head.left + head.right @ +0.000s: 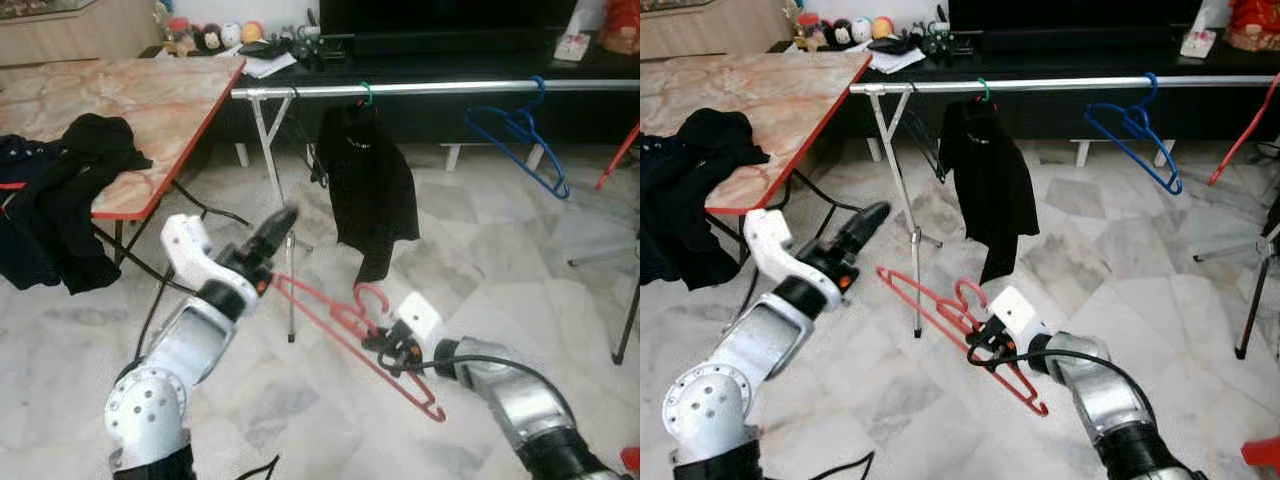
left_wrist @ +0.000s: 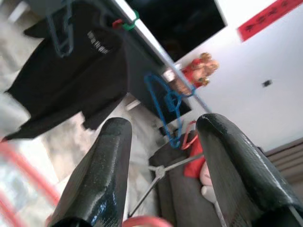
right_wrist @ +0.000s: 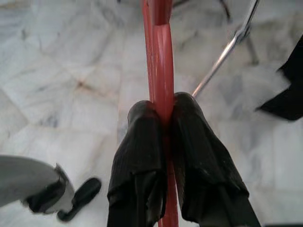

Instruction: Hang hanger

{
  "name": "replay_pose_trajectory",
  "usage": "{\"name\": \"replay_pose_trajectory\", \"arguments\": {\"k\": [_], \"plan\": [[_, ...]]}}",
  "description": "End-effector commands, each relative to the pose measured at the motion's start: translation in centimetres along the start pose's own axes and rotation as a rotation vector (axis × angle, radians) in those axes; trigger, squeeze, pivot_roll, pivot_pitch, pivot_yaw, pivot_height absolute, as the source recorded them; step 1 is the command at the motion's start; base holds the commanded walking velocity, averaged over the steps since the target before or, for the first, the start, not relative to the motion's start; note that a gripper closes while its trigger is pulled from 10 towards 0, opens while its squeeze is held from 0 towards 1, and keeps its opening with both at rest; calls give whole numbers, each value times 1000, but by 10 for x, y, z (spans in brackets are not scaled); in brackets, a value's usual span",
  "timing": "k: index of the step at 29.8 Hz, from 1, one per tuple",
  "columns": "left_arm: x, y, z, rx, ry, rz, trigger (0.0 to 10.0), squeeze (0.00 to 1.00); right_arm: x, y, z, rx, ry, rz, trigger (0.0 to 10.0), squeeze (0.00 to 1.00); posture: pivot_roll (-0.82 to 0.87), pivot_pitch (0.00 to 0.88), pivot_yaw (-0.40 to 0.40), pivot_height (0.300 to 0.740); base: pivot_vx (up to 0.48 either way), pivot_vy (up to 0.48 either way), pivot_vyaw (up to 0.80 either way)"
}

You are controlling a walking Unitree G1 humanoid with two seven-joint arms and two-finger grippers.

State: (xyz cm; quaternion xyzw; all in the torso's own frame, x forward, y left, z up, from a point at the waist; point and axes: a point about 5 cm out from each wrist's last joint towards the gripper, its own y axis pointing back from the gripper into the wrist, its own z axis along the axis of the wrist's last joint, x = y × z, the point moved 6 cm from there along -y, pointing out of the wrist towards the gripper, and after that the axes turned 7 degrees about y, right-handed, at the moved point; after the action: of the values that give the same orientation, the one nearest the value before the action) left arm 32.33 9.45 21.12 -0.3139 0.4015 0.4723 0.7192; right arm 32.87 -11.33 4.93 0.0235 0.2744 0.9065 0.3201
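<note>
The right gripper (image 3: 162, 124) is clamped on the red plastic hanger (image 1: 345, 330) below the metal rail (image 1: 450, 88), near a hanging black shirt (image 1: 370, 185), while the left gripper (image 2: 161, 137) is spread apart.

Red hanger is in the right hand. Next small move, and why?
Probably lift the right hand up and forward toward the rail. It is shut on the red hanger, which hangs low over the floor, hook well below the rail. The left hand is open beside it, holding nothing. Aim for the bare stretch between the black shirt and the blue hanger.
</note>
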Motion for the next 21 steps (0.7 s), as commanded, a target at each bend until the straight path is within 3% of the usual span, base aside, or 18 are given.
{"name": "replay_pose_trajectory", "arguments": {"k": [1, 3, 6, 11, 17, 21], "plan": [[-7, -2, -23, 37, 121, 18, 10000, 0, 4, 2, 6, -13, 3, 7, 10000, 0, -30, 61, 85, 740, 0, 0, 0], [-11, -3, -39, 73, 170, 44, 10000, 0, -1, 6, 14, -26, 7, -16, 10000, 0, -30, 59, 84, 740, 0, 0, 0], [-15, -3, -48, 96, 188, 47, 10000, 0, -3, 7, 18, -33, 11, -21, 10000, 0, -30, 57, 82, 740, 0, 0, 0], [0, -1, -72, 157, 219, 191, 10000, 0, -5, 12, 34, -42, 38, -29, 10000, 0, -24, 54, 76, 740, 0, 0, 0], [17, -7, -76, 139, 191, 333, 10000, 0, -3, 18, 47, -59, 64, -19, 10000, 0, -26, 59, 72, 740, 0, 0, 0], [18, -7, -76, 138, 188, 352, 10000, 0, -3, 19, 48, -55, 62, -21, 10000, 0, -26, 59, 72, 740, 0, 0, 0]]}}
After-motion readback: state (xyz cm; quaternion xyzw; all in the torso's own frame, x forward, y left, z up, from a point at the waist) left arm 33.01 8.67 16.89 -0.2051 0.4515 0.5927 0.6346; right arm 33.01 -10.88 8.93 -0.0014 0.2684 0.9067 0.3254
